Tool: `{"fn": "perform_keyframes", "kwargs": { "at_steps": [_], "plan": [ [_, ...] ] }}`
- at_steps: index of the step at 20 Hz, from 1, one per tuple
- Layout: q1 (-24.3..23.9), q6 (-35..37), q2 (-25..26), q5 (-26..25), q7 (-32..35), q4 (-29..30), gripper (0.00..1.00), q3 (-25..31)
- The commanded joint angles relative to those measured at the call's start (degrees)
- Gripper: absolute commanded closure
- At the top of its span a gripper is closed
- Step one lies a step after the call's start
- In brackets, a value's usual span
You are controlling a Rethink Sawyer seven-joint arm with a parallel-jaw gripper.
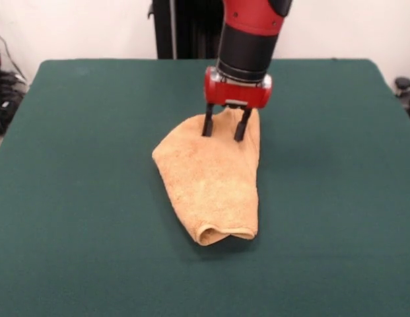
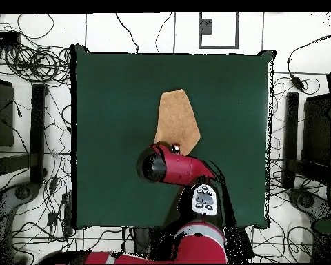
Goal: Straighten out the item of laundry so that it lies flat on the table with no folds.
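Observation:
The orange-tan towel (image 1: pixel 211 178) lies folded over on the dark green table (image 1: pixel 86 198), near the middle, with a rolled fold at its near end. In the overhead view the towel (image 2: pixel 176 119) shows as a long tapered patch on the table (image 2: pixel 106 138). My gripper (image 1: pixel 224 129) stands over the towel's far end, open, with both black fingers (image 1: pixel 207 122) down on or just above the cloth. The arm (image 2: pixel 172 165) and gripper hide that end of the towel in the overhead view. No tag or stripes show.
The robot's pedestal (image 1: pixel 185 26) stands at the table's far edge. Cables and equipment (image 2: pixel 30 103) lie on the floor around the table. Green table top spreads wide on every side of the towel.

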Motion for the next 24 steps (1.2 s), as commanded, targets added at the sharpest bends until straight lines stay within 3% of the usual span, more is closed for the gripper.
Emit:
{"fn": "perform_keyframes", "kwargs": {
  "at_steps": [1,9,10,15,20,24],
  "plan": [
    [-3.6,-1.6,6.5,2.0,11.2,1.9,0.00,9.9],
    [-3.4,-3.1,9.2,1.0,10.2,-0.6,0.00,10.2],
    [-2.7,-2.6,9.0,0.9,10.0,-0.8,1.00,9.6],
    [-1.8,2.5,8.0,1.7,9.5,-0.8,1.00,8.8],
    [-3.3,1.4,6.6,3.1,11.8,2.0,1.00,10.2],
    [-2.8,5.1,2.2,4.9,13.5,5.4,1.00,10.4]
  ]
}}
